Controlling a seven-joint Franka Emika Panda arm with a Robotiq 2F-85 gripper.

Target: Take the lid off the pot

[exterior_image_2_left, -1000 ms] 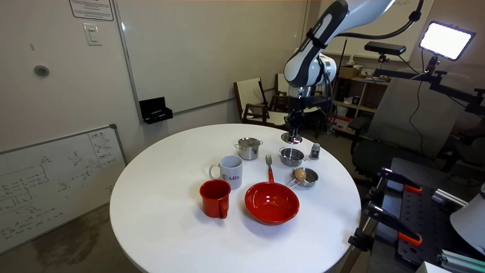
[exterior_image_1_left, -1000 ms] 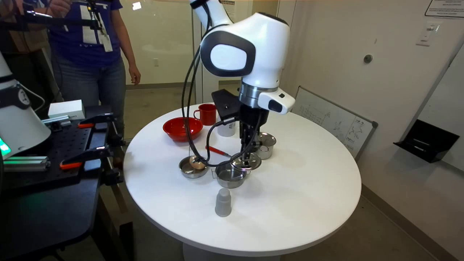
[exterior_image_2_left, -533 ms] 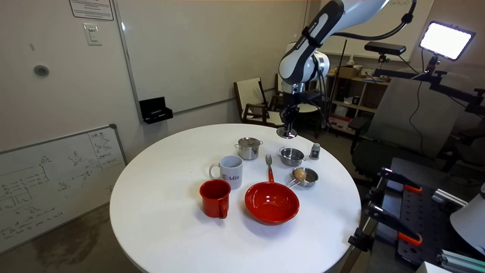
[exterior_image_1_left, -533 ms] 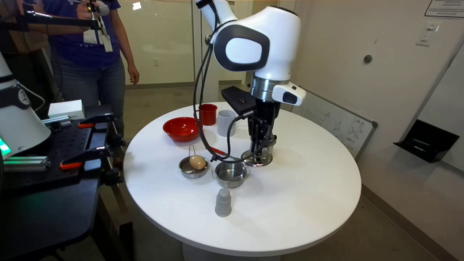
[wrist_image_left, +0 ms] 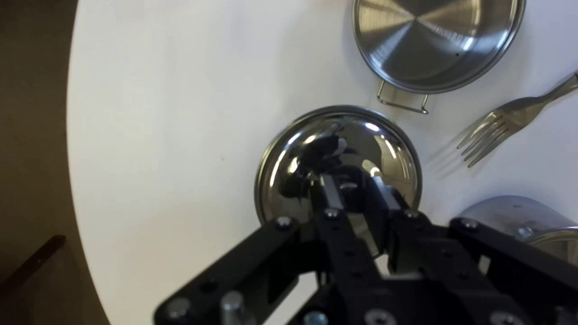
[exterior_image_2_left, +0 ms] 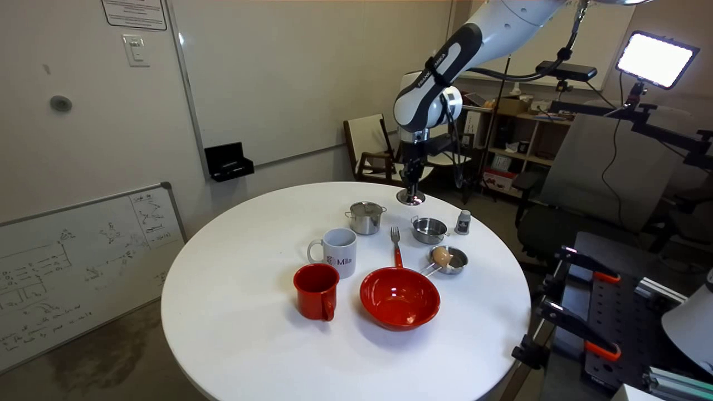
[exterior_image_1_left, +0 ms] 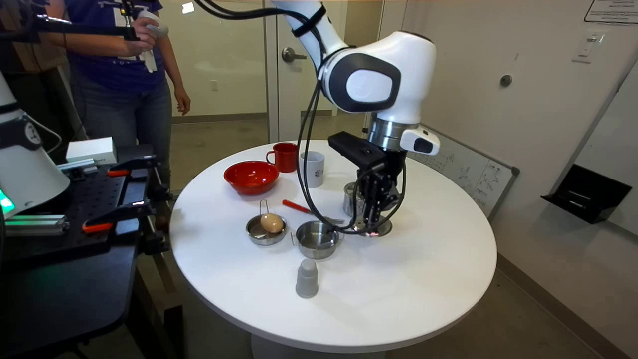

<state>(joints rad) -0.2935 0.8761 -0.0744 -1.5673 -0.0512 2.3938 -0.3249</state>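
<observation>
My gripper (wrist_image_left: 352, 180) is shut on the round silvery lid (wrist_image_left: 352, 128) at its middle; the fingers hide the knob. It holds the lid level above the table, beyond the wide shallow steel pan; the lid also shows in both exterior views (exterior_image_1_left: 385, 230) (exterior_image_2_left: 410, 199). The small steel pot (exterior_image_2_left: 366, 224) stands upright beside the lid. In an exterior view the arm partly hides this pot (exterior_image_1_left: 350, 202), and only part of it shows at the right edge of the wrist view (wrist_image_left: 515, 214). I cannot tell whether its top is covered.
The shallow steel pan (exterior_image_1_left: 319, 253) with wire handles stands open. Around it are a grey shaker (exterior_image_1_left: 307, 281), a small metal cup (exterior_image_1_left: 266, 243) holding an egg, and a fork (wrist_image_left: 515, 115). A red bowl (exterior_image_2_left: 398, 301), red mug (exterior_image_2_left: 315, 298) and white mug (exterior_image_2_left: 340, 253) stand further off.
My gripper has carried the lid away from beside the shallow pan, towards the far side of the table from the robot's base. In the last half second it has come down a little.
</observation>
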